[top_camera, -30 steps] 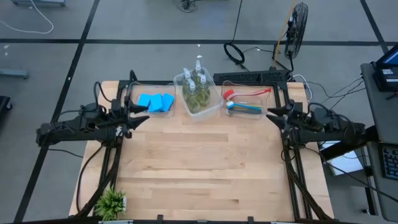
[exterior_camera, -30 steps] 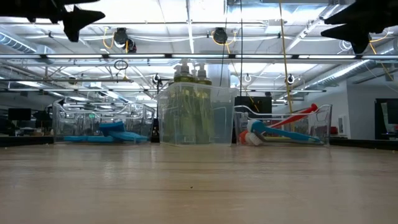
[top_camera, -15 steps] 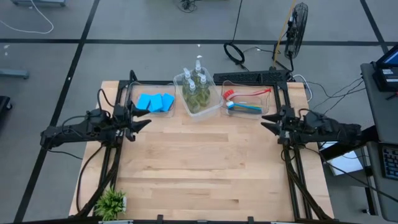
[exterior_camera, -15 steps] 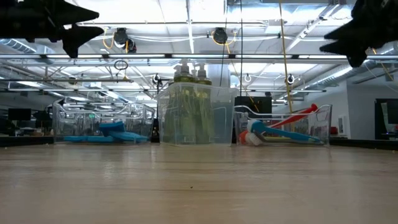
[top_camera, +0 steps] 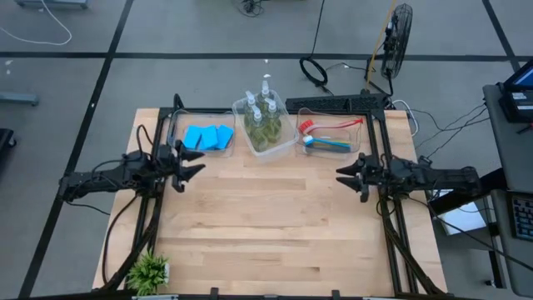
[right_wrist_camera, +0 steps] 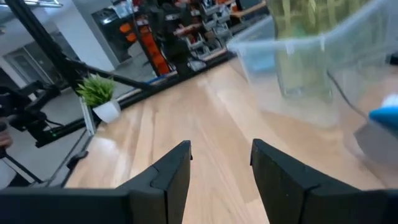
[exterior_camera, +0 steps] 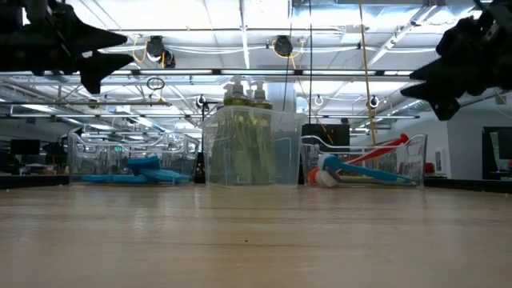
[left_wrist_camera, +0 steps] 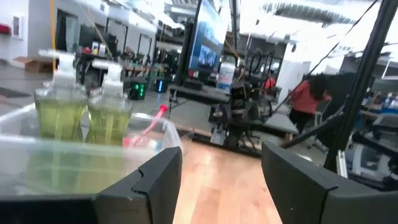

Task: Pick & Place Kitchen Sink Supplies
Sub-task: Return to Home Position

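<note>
Clear plastic tubs (top_camera: pixel 283 148) hold rectangular sponges (top_camera: pixel 208 137), pump bottles (top_camera: pixel 261 118), slim brushes (top_camera: pixel 331 142)

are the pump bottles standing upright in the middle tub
Upright: the pump bottles stand in the middle tub, pump heads pointing up above its rim.

Three clear tubs (top_camera: pixel 177 125) on the table (top_camera: pixel 266 217). Four pump bottles (top_camera: pixel 263 123) of yellow-green liquid. Three long-handled brushes (top_camera: pixel 331 140): one red, one blue, one yellow-green. The light-blue sponges (top_camera: pixel 208 137) lie pressed close together, at least three, and I can't count them any surer than that. One small potted plant (top_camera: pixel 150 271). Two dark arms (top_camera: pixel 108 177). One person in red (left_wrist_camera: pixel 306 99), farther off.
</note>
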Robot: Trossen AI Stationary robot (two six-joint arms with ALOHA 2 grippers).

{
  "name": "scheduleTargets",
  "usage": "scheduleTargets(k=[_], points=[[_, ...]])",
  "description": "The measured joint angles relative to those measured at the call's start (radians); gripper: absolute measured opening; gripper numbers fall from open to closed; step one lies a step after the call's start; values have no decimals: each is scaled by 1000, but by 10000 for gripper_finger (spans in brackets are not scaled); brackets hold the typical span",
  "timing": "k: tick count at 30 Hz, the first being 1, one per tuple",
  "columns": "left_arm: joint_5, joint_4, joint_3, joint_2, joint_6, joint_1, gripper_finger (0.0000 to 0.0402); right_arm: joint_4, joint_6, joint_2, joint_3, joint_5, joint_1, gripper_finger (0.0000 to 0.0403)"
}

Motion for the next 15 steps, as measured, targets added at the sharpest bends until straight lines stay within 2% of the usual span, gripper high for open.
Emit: scheduleTargets(k=[8,15], points=[[0,-110,0,0,-13,0,217,126,43,0,-105,-2,0,155],[-9,-178,-1,3,-8,0,225,162,0,0,-120,28,0,155]])
